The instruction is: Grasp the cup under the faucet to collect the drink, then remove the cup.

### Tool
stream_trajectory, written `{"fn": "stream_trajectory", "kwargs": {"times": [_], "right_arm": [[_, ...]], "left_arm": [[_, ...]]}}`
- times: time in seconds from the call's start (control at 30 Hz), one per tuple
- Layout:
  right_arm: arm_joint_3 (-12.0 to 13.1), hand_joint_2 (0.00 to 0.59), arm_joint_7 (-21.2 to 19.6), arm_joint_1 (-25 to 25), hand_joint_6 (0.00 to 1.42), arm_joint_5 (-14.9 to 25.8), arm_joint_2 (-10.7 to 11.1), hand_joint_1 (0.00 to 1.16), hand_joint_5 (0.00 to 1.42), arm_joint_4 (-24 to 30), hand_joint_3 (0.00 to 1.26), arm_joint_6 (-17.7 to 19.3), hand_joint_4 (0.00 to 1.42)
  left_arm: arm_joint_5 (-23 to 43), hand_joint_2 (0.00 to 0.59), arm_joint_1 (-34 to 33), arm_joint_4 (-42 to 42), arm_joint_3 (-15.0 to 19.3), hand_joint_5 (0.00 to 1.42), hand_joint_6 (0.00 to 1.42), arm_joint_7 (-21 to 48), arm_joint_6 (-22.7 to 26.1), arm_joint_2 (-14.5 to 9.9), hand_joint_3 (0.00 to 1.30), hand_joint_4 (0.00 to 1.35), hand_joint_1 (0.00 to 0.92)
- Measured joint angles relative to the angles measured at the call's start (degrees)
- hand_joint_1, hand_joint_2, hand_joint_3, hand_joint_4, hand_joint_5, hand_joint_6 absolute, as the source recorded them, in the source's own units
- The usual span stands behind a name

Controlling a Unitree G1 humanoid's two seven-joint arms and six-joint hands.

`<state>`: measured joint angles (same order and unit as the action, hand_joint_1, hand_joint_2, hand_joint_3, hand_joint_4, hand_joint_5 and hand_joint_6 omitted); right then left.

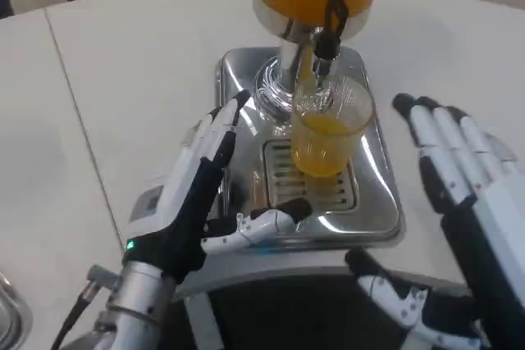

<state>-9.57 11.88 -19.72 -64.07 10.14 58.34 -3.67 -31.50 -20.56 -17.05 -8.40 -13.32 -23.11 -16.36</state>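
Head view: cup (328,133) under faucet (326,43) — robot hands flank, clear gaps.

Left hand (197,202) was open, palm turned inward to the right, fingers straight and pointing up-frame, thumb stuck out sideways to the right. Silver left forearm (131,305) came up from the bottom-left corner (cable at the wrist). Right hand (459,219) was open too, fingers extended and apart, thumb low, reaching left. Neither hand held anything.
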Motion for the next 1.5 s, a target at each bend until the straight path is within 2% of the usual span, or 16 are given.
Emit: {"fn": "stream_trajectory", "kwargs": {"times": [0.23,0.43,0.63,0.8,1.0,1.27,1.5], "right_arm": [[1.56,0.33,0.79,-0.81,0.05,-3.59,1.19,0.75,0.0,-2.84,0.0,4.39,0.0],[5.11,0.33,-3.12,-1.8,0.05,-3.28,3.14,0.75,0.0,-9.52,0.0,7.71,0.0],[7.16,0.346,-4.58,-3.6,0.05,-2.35,4.36,0.73,0.0,-12.36,0.0,8.68,0.0],[7.44,0.344,-3.44,-4.95,0.05,-0.6,3.08,0.72,0.0,-11.8,0.0,8.06,0.0],[6.68,0.343,-0.4,-5.37,0.05,-0.65,1.43,0.68,0.0,-8.54,0.0,7.65,0.0],[5.82,0.325,3.82,-3.38,0.05,-0.76,-0.81,0.65,0.0,-8.03,0.0,6.16,0.0],[4.71,0.318,5.71,-1.22,0.05,-1.36,-1.61,0.65,0.0,-8.08,0.0,5.47,0.0]], "left_arm": [[-0.39,0.019,-0.71,-3.5,-1.86,0.0,0.0,-2.56,-0.94,1.55,0.0,0.0,0.207],[-0.52,0.01,-3.16,-6.98,-2.8,0.0,0.0,-4.71,-2.67,1.77,0.0,0.0,0.157],[-0.46,0.012,-4.37,-9.15,-3.73,0.0,0.0,-5.42,-3.89,2.01,0.0,0.0,0.15],[-0.45,0.014,-5.76,-11.45,-4.12,0.0,0.0,-6.58,-4.1,3.75,0.0,0.0,0.155],[-0.72,0.028,-10.56,-16.45,-4.51,0.0,0.0,-9.31,-3.4,6.43,0.0,0.0,0.256],[-1.22,0.039,-14.43,-21.63,-6.23,0.0,0.0,-11.43,-3.4,6.7,0.0,0.0,0.33],[-2.1,0.033,-16.98,-25.43,-7.44,0.0,0.0,-12.63,-3.39,7.42,0.0,0.0,0.333]]}}
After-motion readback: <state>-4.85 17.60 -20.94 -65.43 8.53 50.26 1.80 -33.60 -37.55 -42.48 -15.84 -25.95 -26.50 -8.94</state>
